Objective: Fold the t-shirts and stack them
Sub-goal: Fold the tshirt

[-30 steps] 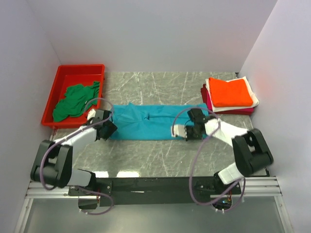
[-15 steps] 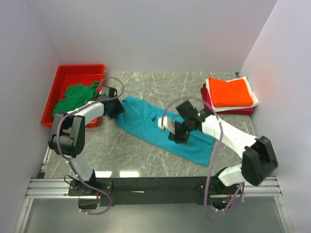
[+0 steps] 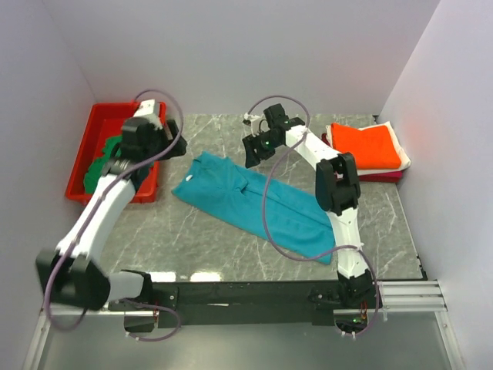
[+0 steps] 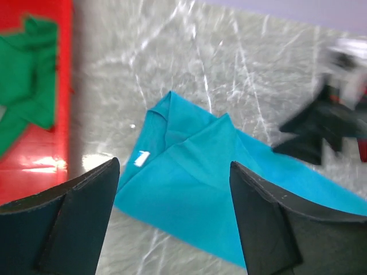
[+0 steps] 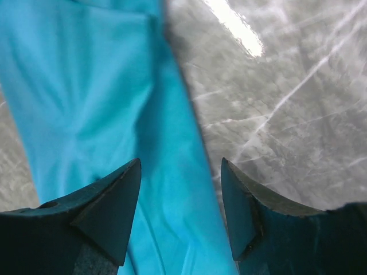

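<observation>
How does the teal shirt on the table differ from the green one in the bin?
The teal shirt lies partly folded in a long diagonal strip; the green shirt is crumpled. The teal shirt is on the table, the green shirt inside the red bin. Both are plain cloth.

Bright, even light, white glare on the marble table (image 5: 241, 26), left wrist view slightly blurred

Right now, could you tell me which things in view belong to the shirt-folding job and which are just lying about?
Belong to the job: teal t-shirt, partly folded, into a long strip; dark green t-shirt, crumpled; folded stack, orange on top.

Just lying about: red bin, merely holding the green one; marble table.
</observation>
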`<action>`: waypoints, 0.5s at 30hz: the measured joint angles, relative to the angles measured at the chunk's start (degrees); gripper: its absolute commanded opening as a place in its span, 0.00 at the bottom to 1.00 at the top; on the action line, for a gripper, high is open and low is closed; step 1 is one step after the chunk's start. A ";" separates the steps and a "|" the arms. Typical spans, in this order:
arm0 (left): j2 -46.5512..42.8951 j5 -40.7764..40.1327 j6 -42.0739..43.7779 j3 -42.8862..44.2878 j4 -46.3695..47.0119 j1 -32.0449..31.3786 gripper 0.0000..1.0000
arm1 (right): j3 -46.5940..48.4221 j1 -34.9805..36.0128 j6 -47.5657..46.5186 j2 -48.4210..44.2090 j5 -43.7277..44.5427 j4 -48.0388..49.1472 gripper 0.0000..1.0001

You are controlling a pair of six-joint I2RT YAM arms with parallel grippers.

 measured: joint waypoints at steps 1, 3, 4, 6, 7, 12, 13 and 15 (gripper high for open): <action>-3.91 -0.04 1.18 -2.01 0.50 0.02 0.83 | 1.38 -0.28 1.22 1.95 0.00 -0.35 0.66; -9.73 -0.07 2.71 -6.08 1.01 0.02 0.83 | 2.80 -0.44 2.93 4.17 0.04 -1.09 0.66; -11.61 -0.04 3.28 -7.76 1.09 0.02 0.83 | 3.08 -0.39 3.61 4.90 0.07 -1.51 0.67; -14.27 -0.07 4.20 -11.54 1.38 0.02 0.83 | 4.00 -0.15 4.66 5.88 0.07 -2.75 0.67; -15.15 -0.07 4.42 -13.40 1.11 0.02 0.83 | 4.87 -0.04 5.03 6.36 0.02 -3.32 0.67; -16.79 -0.07 4.92 -20.00 -0.50 0.02 0.83 | 8.39 0.50 6.10 8.39 -0.02 -4.55 0.67; -17.22 -0.07 4.92 -20.59 -0.59 0.02 0.83 | 8.59 0.66 6.29 8.66 0.17 -4.90 0.67; -18.32 -0.07 4.92 -21.22 -0.61 0.02 0.82 | 8.66 1.05 6.80 9.14 0.92 -5.44 0.67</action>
